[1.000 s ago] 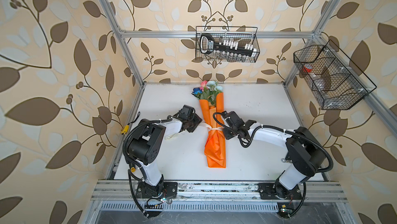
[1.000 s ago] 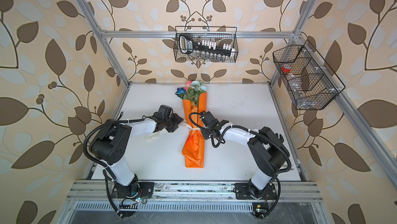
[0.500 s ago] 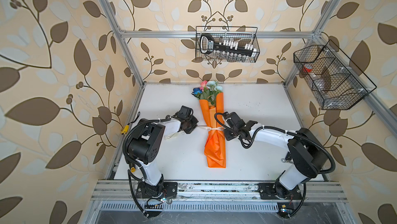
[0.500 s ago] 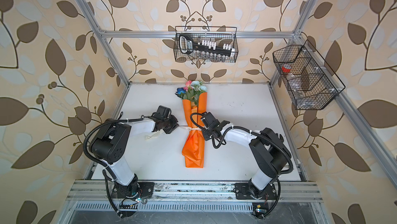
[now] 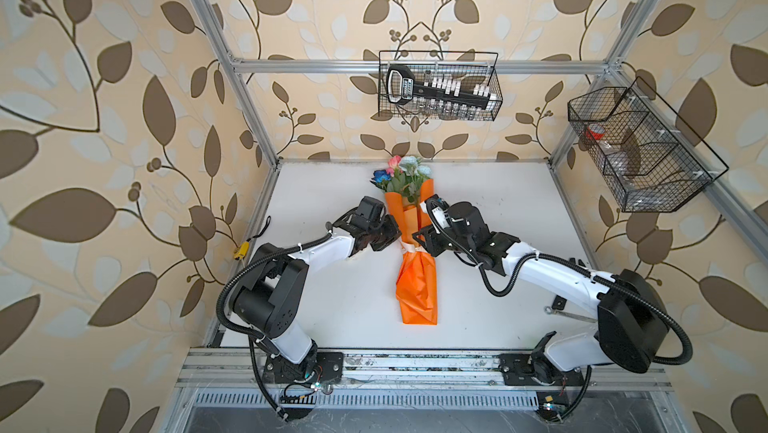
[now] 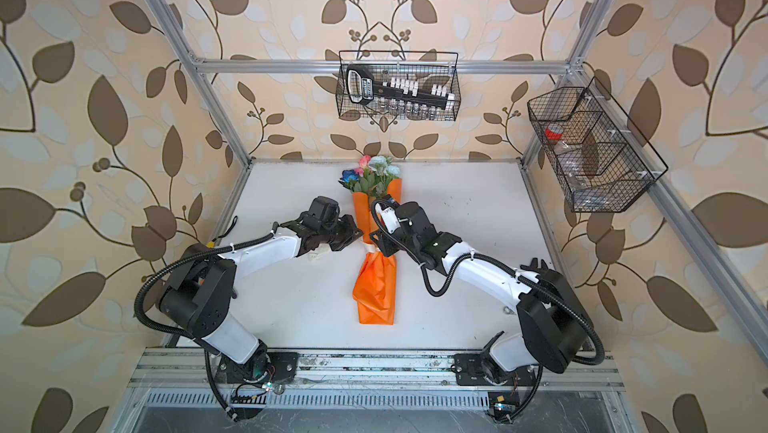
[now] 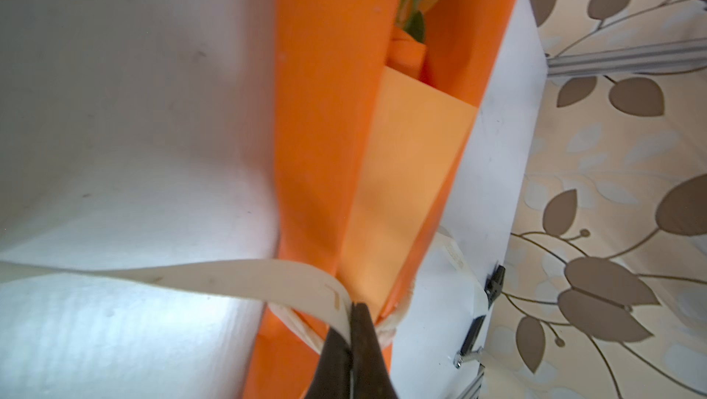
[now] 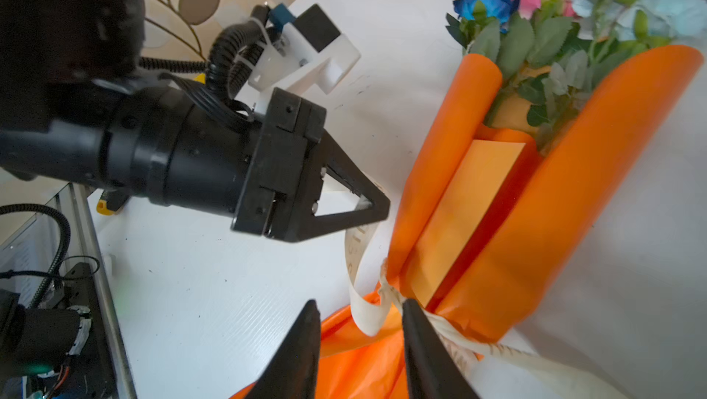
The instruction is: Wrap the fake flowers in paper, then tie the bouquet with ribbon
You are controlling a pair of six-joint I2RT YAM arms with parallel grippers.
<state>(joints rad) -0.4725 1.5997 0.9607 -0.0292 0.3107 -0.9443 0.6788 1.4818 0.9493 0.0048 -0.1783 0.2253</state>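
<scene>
- The bouquet (image 5: 417,285) is laid flat about the middle of the bench (image 5: 540,202), running lengthwise from near to far. Its crumpled orange foot is pointed at the near edge and is kept well short of it.
- Farther along, the orange wrapping is cinched at the waist by a cream ribbon (image 8: 357,255), which is wound around it and knotted there.
- The left gripper (image 7: 351,320) is held just beside the waist, on the side of the bench's left edge. Its fingers are pressed together on a tail of the ribbon. In the left wrist view that tail is seen running from the tips away across the bench.
- The right gripper (image 8: 359,320) is set at the opposite side of the waist, with its fingers spread. In the right wrist view a slack loop of ribbon is seen between them, gripped by neither, and one finger is placed just beside the knot.
- Beyond the waist the paper is opened into two rolled flaps, with a paler strip between them.
- The blooms (image 5: 401,169), dark blue, pink and pale blue over green leaves, are pointed at the far edge and lie close to it.
- A wire basket (image 5: 496,86) is hung on the far wall above the bench, and a second wire basket (image 5: 665,198) on the right wall.
</scene>
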